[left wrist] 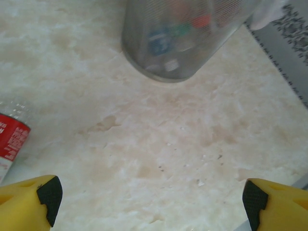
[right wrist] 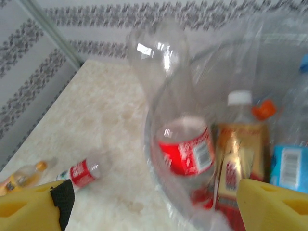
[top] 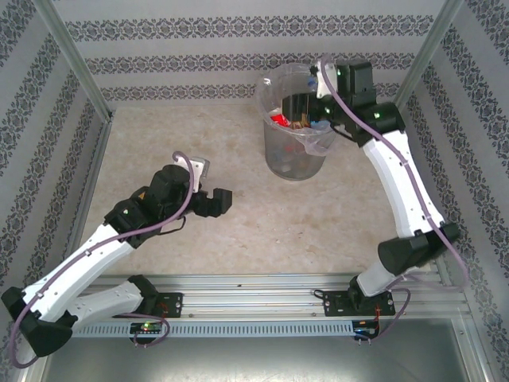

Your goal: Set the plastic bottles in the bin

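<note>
Marbled tabletop (top: 238, 239) between patterned walls, with the bin (top: 296, 163) at the far side.
Right gripper (right wrist: 154, 199) hangs over the bin with its fingers spread, and a red-labelled bottle (right wrist: 185, 151) lies beyond them in the bin among others. Left gripper (left wrist: 151, 197) is spread wide above bare tabletop, with a second red-labelled bottle (left wrist: 10, 139) lying nearby.

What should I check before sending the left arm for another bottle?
1. Right pincer open and empty: ok.
2. Left pincer open: ok.
3. Bin upright: ok.
4. Red bottle at the rim fully inside: cannot tell, blurred.
5. Table cleared: not ok; a small red bottle and an orange-capped bottle lie on it.
</note>
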`<state>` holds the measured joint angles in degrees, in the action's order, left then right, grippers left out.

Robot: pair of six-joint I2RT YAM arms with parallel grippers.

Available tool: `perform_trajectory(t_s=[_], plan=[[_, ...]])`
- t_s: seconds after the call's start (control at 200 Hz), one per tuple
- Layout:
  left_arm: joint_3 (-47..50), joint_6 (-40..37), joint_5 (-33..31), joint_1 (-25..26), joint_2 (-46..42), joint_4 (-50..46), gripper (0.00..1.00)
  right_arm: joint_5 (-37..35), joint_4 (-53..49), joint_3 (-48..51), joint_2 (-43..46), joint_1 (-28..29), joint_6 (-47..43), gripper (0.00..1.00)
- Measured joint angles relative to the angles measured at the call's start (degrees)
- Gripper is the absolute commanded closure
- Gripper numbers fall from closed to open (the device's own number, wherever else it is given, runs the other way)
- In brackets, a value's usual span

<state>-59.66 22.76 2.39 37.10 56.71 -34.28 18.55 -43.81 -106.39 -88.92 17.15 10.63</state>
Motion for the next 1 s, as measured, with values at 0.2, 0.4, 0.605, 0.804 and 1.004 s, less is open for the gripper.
perform_trajectory(t_s=[0.2, 0.4, 0.605, 0.804, 1.004], plan=[[-3.34, -5.42, 2.99, -8.48, 7.1, -5.33, 0.02, 8.09, 7.1, 20.28, 13.6, 0.17, 5.81, 0.02], [-7.15, -10.4, 3.19, -14.19, 16.33, -11.04, 0.0, 15.32, 12.63, 32.41, 21.92, 1.49, 11.04, 0.02], [-8.13, -14.91, 0.85, -17.16, 24.87, -14.27, 0.0, 17.64, 15.87, 40.04, 26.36, 1.51, 14.14, 0.02], [-11.15, -17.64, -4.09, -19.26, 33.62, -16.15, 0.0, 18.56, 17.55, 44.92, 28.7, 1.79, 16.33, 0.02], [-13.62, -18.32, -9.27, -20.57, 40.68, -17.29, 0.0, 18.58, 17.51, 47.21, 31.06, 1.88, 16.68, 0.02]])
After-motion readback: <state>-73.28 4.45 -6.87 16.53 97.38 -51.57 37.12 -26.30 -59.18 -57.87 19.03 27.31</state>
